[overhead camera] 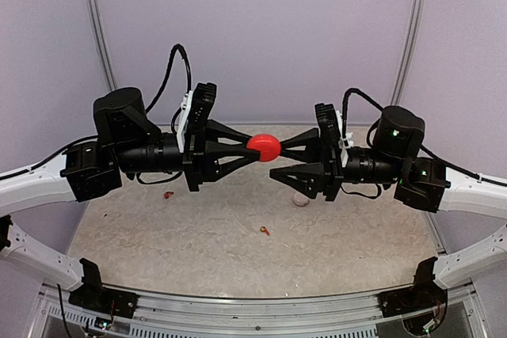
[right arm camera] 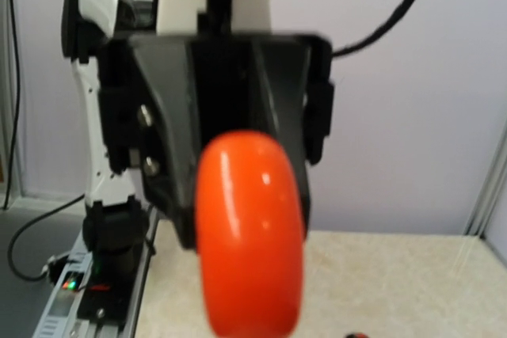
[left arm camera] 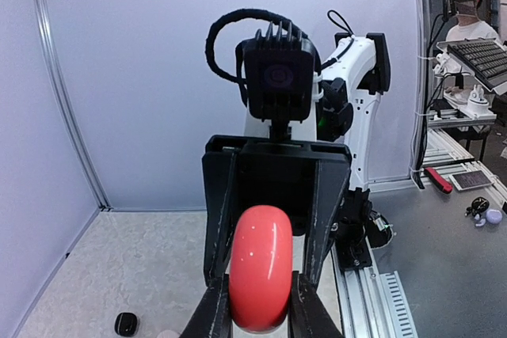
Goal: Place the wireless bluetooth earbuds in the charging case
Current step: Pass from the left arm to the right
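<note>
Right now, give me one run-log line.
red case: aloft between arms | left gripper: jaws clamped on red case | right gripper: jaws apart | red-orange earbud: loose on table

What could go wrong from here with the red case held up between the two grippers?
1. The left gripper pinches the round, glossy red case only at its fingertips, in mid-air above the table; it could slip and fall.
2. The right gripper, jaws spread, has one finger at the case; backing away could knock it loose.
3. A red earbud lies on the table below; a dropped case could scatter it.
</note>
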Robot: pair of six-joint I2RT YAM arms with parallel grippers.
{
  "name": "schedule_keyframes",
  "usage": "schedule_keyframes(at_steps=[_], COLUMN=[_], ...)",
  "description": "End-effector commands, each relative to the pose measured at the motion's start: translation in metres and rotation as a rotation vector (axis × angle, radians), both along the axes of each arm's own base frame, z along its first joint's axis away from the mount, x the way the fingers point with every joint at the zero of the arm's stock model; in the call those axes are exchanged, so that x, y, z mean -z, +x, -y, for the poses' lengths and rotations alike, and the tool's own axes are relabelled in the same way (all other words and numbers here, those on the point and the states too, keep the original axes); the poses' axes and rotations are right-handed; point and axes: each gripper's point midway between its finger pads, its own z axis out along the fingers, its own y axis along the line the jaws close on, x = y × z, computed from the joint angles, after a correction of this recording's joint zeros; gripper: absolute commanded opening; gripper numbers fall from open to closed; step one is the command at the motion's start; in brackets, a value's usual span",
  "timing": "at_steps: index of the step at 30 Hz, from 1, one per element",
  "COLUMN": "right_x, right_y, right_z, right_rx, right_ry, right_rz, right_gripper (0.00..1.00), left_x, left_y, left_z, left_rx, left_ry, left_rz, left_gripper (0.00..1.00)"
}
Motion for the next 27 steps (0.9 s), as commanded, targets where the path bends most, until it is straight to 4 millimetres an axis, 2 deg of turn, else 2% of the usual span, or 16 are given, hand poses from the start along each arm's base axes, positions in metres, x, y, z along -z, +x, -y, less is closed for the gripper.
schedule_keyframes(at_steps=[1, 12, 27], right_x=[0.002, 0.002, 0.001], right_y=[0.0, 0.002, -0.001], right_z=[-0.004, -0.008, -0.008], right_rx=[-0.028, -0.03, -0.048], right_ry=[-0.032, -0.048, -0.039], right_rz=[-0.019, -0.024, -0.023], right_gripper=[0.48, 0.4, 0.26], left_x=[-0.003, 0.011, 0.02], left_y=[-0.004, 0.003, 0.007], left_z=[0.001, 0.007, 0.011], left_rx=[0.027, -0.003, -0.013], left_ry=[-0.018, 0.027, 0.061], left_rz=[-0.007, -0.01, 0.001], left_gripper=[0.18, 0.16, 0.15])
